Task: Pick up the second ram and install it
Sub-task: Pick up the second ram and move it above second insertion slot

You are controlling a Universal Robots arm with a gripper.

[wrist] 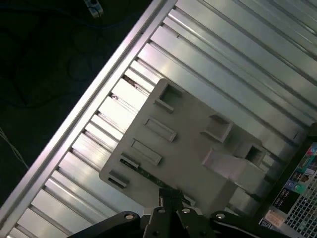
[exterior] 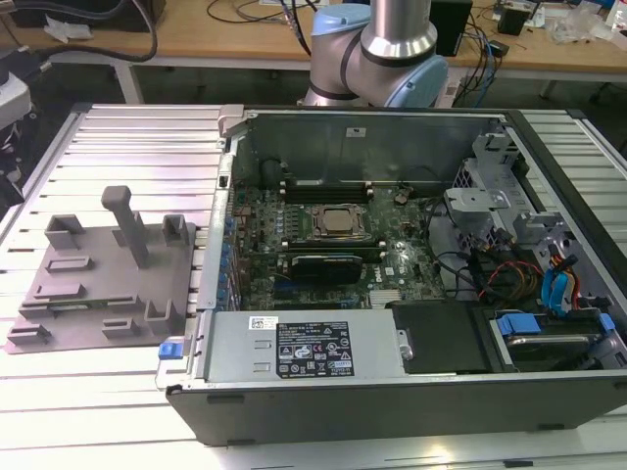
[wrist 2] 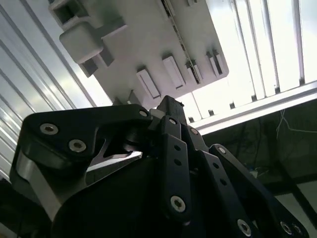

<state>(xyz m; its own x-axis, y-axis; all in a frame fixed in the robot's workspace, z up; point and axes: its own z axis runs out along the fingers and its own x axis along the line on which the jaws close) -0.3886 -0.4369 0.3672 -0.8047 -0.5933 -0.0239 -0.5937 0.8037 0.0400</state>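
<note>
Above grey tray, fingers pressed together; second ram lying along tray edge.

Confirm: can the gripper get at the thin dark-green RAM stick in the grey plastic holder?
Probably yes. In the first wrist view the black gripper hangs high above the dark-green RAM stick, set on edge in the grey plastic holder; nothing lies between them.

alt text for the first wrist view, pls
A grey slotted tray lies on a ribbed metal table, seen from above, with the black claw well above one edge of it. A thin dark strip that looks like the ram sits in a tray slot below the claw.
</note>
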